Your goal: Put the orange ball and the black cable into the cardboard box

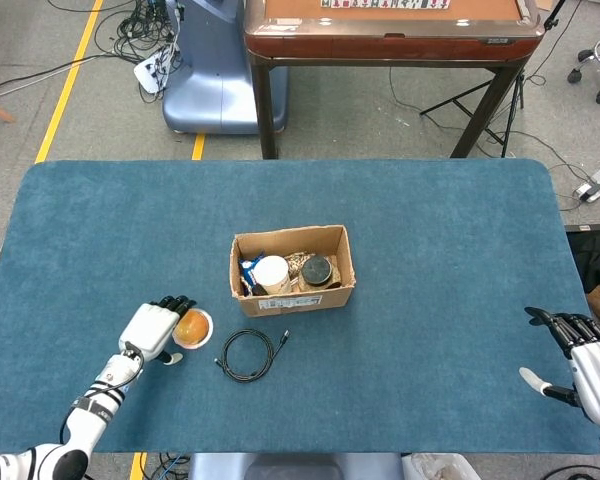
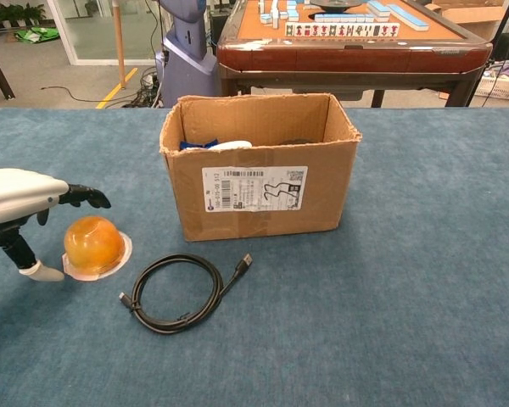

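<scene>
Left hand (image 1: 154, 328) low at left, palm down, fingers (image 2: 86, 196) extended and apart, thumb (image 2: 39, 271) spread below; holds nothing. Left forearm runs back to lower-left corner in head view. Right hand (image 1: 588, 363) at far right edge, fingers spread and pointing up-left, thumb out to side, holding nothing; seen only in head view. Hands well apart.

Left hand (image 2: 21, 203) just left of the orange ball (image 2: 93, 244)

Fingers spread beside the ball; coiled black cable (image 2: 180, 291) lies beside it, before the cardboard box (image 2: 259, 182).
</scene>
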`<state>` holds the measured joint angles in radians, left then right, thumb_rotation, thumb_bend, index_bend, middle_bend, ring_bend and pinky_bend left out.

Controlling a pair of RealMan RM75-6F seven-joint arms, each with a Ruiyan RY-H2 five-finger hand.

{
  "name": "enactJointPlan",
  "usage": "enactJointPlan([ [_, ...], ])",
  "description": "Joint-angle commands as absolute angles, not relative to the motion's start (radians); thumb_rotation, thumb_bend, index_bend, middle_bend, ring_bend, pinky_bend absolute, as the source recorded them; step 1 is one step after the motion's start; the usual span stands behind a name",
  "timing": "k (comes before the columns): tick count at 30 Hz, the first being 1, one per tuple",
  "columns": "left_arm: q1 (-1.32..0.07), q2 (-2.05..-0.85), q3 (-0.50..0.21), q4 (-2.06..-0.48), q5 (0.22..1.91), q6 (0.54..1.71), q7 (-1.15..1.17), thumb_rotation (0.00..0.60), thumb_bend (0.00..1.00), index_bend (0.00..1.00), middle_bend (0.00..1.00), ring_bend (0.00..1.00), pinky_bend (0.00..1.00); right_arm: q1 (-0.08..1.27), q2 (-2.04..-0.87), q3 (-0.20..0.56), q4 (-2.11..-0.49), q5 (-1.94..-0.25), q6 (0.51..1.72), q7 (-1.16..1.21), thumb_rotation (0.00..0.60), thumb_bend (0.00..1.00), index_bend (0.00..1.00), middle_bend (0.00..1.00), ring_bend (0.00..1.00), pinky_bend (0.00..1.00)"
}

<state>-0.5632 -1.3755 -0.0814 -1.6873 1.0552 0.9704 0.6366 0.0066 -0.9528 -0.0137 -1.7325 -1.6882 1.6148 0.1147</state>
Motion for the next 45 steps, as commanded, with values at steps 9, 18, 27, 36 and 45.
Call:
enactJointPlan([
  [9,-0.590,-1.425,-0.071,-1.632,1.039,0.992,0.638,0.600,0.11,0.28,0.17,0.26,0.53,0.003,-0.947,-0.012,-1.735,-1.685,1.615,0.121,0.600,0.10,0.24,0.36,0.29,0.29],
  [18,-0.604,-1.441,-0.058,-1.620,1.013,0.998,0.652,0.600,0.11,0.32,0.18,0.34,0.60,0.000,-0.947,-0.009,-1.737,-1.684,1.618,0.116,0.600,0.10,0.25,0.36,0.29,0.29],
  [27,-0.617,-1.454,-0.041,-1.602,0.994,1.002,0.674,0.600,0.11,0.36,0.24,0.40,0.64,0.001,-0.945,-0.012,-1.738,-1.688,1.612,0.121,0.600,0.10,0.25,0.36,0.29,0.29],
  [36,-0.624,-1.461,-0.034,-1.588,0.993,1.002,0.666,0.600,0.11,0.40,0.31,0.43,0.67,-0.002,-0.943,-0.011,-1.738,-1.688,1.616,0.124,0.600,0.10,0.25,0.36,0.29,0.29],
  [45,-0.620,-1.467,-0.027,-1.572,1.011,1.011,0.634,0.600,0.11,0.51,0.48,0.51,0.72,-0.005,-0.941,-0.012,-1.737,-1.691,1.619,0.130,0.600,0.10,0.25,0.36,0.29,0.29],
])
